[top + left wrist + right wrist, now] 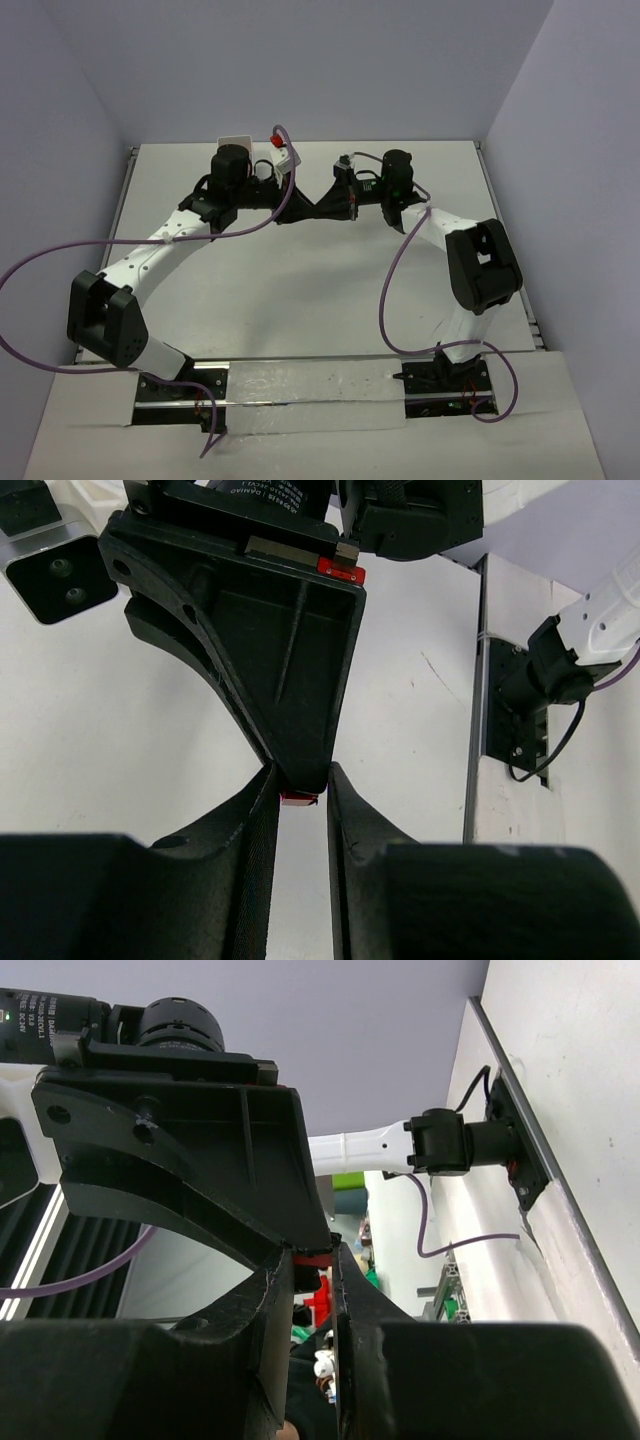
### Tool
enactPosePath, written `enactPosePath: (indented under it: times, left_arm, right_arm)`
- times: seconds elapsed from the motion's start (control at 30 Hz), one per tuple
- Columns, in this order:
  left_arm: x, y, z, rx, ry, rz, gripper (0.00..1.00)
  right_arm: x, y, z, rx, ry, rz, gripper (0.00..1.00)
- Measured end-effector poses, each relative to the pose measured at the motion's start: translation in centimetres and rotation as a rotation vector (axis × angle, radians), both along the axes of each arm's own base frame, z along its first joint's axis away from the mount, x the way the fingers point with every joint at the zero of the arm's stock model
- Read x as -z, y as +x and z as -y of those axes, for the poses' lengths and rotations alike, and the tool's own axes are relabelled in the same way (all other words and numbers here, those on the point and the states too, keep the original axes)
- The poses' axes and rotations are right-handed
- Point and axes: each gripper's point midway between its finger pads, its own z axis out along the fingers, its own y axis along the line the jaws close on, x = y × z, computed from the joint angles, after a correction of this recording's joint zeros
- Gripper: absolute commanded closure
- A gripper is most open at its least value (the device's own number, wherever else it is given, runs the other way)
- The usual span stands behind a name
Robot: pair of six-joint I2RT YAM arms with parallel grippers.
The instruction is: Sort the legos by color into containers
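One red lego [298, 797] sits up in the air between my two arms, above the far middle of the worktop [300, 290], where both sets of fingers meet tip to tip. Seen from above, my arms reach in from either side and the two black tips touch at one spot, well apart from both bases.

My right gripper [312, 1253] is clenched on the red lego. In the right wrist view the piece fills the narrow slot between my two fingertips, touching both. The tip of my other arm presses in just above it.

My left gripper [300, 770] has its fingers drawn in to a slim gap around the same piece. In the left wrist view the lego lies low in that gap, close against one finger, with a sliver of space on the other side. I cannot tell whether this side is truly pinching it or only framing it. The right arm's tapered black finger comes down from above into the mouth of that gap.

Behind my left arm, at the far edge of the worktop, a corner of the white container [234, 141] shows. Most of it is hidden, and I cannot make out its compartments.
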Motion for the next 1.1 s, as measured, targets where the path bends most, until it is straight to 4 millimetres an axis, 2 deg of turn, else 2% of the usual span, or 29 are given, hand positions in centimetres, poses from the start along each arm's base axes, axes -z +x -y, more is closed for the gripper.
enactPosePath:
  times: [0.07,0.1,0.37,0.47,0.57,0.63,0.77,0.87,0.97,1.03,1.1]
  left_arm:
    - [0.2,0.1,-0.1,-0.004,0.009,0.013,1.00]
    - [0.3,0.2,-0.1,-0.005,0.014,0.019,1.00]
    - [0.7,1.0,-0.4,-0.062,0.063,0.073,1.00]
    - [0.6,1.1,-0.5,-0.079,0.068,0.084,1.00]
    - [0.6,1.3,-0.5,-0.090,0.073,0.087,1.00]
    - [0.7,1.3,-0.5,-0.092,0.074,0.089,1.00]
    - [0.7,1.3,-0.5,-0.086,0.074,0.091,0.84]
    - [0.7,1.2,-0.5,-0.081,0.072,0.088,0.85]
    - [0.6,1.1,-0.5,-0.081,0.068,0.081,0.78]
    - [0.6,1.1,-0.5,-0.083,0.067,0.076,0.67]
    - [0.6,1.1,-0.5,-0.085,0.066,0.073,0.64]
  right_arm:
    - [0.1,0.1,0.0,0.002,-0.001,-0.003,0.75]
    - [0.2,0.1,0.0,0.004,-0.002,-0.006,0.73]
    - [0.5,0.7,-0.1,0.028,-0.009,-0.031,0.80]
    - [0.4,0.9,-0.1,0.037,-0.008,-0.039,0.74]
    - [0.4,1.1,-0.1,0.046,-0.008,-0.044,0.74]
    - [0.4,1.1,-0.1,0.049,-0.008,-0.046,0.78]
    - [0.4,1.1,-0.1,0.049,-0.008,-0.050,0.86]
    - [0.3,1.1,-0.1,0.046,-0.008,-0.051,0.88]
    - [0.3,1.0,-0.1,0.044,-0.007,-0.056,0.89]
    - [0.3,1.0,-0.1,0.043,-0.008,-0.059,0.90]
    - [0.3,0.9,-0.1,0.039,-0.007,-0.062,0.90]
